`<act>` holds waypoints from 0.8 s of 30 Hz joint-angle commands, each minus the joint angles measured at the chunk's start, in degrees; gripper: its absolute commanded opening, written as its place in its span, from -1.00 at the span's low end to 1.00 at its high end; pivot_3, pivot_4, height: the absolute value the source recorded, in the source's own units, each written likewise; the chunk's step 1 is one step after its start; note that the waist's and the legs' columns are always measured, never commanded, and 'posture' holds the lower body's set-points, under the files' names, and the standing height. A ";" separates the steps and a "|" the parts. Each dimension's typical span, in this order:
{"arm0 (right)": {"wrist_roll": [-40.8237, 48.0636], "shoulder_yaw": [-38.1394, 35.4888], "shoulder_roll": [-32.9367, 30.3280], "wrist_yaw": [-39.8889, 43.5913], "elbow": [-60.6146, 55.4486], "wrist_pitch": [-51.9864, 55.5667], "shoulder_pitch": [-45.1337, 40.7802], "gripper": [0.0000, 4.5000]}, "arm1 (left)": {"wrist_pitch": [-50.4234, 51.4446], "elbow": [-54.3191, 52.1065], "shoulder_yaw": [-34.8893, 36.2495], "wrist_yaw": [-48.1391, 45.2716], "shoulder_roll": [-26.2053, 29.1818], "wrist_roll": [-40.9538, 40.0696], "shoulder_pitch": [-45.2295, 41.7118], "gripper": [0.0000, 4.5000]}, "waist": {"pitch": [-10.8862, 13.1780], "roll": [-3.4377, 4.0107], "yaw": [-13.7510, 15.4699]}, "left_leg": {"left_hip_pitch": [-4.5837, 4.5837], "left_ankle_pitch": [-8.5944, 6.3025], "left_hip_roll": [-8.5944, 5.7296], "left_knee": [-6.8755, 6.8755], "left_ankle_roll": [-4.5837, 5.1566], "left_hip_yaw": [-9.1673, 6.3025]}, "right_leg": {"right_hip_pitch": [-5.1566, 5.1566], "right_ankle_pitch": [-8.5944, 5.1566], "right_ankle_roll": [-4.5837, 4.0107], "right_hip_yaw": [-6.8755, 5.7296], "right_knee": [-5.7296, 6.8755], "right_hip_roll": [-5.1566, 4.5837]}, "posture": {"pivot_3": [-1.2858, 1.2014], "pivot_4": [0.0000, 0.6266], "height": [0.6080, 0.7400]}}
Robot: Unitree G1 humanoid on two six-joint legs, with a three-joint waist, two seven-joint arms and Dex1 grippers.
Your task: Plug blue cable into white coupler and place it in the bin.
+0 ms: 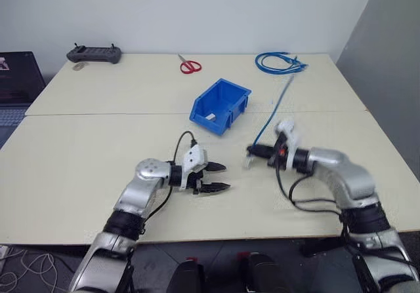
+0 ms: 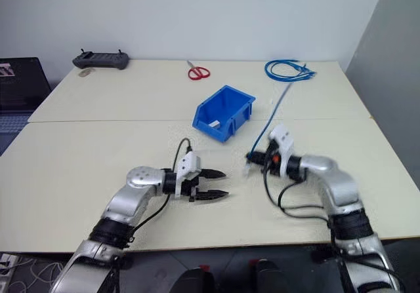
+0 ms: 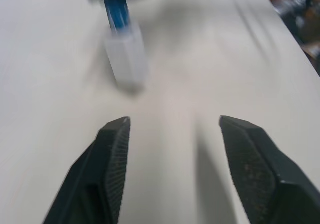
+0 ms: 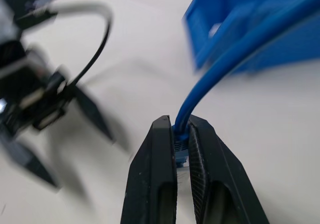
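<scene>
I count two cream tables (image 1: 98, 149) pushed together, one seam running across between them. One laptop (image 1: 16, 77) sits at the far left edge. One blue bin (image 1: 220, 105) stands near the middle, astride the seam, sloped lip toward me, with one small white piece lying inside it. One coiled bundle of blue cables (image 1: 279, 62) lies at the far right of the back table, one dark handheld controller (image 1: 94, 54) at the far left of it, and one pair of red-handled scissors (image 1: 189, 65) between them. My right gripper (image 1: 251, 151) is clamped shut on the blue cable (image 1: 274, 113) near its plug end; the strand runs from the fingers up and away toward the coil, passing to the right of the bin. One white coupler (image 3: 127, 58) hangs on the cable's end just past the fingertips, above the table; in the left wrist view I see it seated on the blue plug. My left gripper (image 1: 219, 177) hovers just left of the coupler, fingers (image 3: 114, 149) spread apart, holding nothing.
</scene>
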 commanded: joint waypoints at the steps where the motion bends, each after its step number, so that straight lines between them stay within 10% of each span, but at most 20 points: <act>1: 4.07 -6.55 5.00 -7.18 6.09 3.75 -10.98 -0.96 | 5.53 -14.94 7.59 14.37 -2.41 -2.38 1.09 0.85 | 0.01 0.00 0.13 | -0.01 0.00 -0.01 0.00 0.00 -0.02 | -0.01 0.00 -0.01 -0.02 0.02 -0.08 | 0.03 -0.52 1.00; 9: -4.59 -9.20 11.66 -16.84 49.03 -14.26 -36.74 -0.96 | 11.58 -28.02 13.02 39.28 -10.62 0.44 3.03 0.99 | -0.02 -0.04 0.44 | -0.04 0.00 -0.16 -0.10 0.00 0.03 | 0.03 0.06 -0.09 0.00 -0.07 -0.19 | 0.03 -0.52 1.00; 16: -8.29 -11.19 12.20 -20.98 66.54 -24.85 -43.73 -0.16 | 11.83 -29.15 12.06 43.47 -11.67 -0.55 5.81 1.00 | -0.01 -0.04 0.47 | -0.33 -0.01 -0.26 -0.09 -0.02 0.04 | -0.10 0.07 -0.10 -0.08 -0.18 -0.48 | 0.03 -0.52 1.00; 24: -13.09 -8.82 6.72 -20.27 56.70 -25.23 -35.02 0.67 | 12.95 -21.80 12.22 45.75 -12.80 -2.00 1.58 1.00 | -0.03 -0.05 0.64 | -0.29 0.01 -0.25 -0.05 -0.03 -0.08 | -0.07 0.07 -0.09 -0.17 -0.10 -0.41 | 0.03 -0.52 1.00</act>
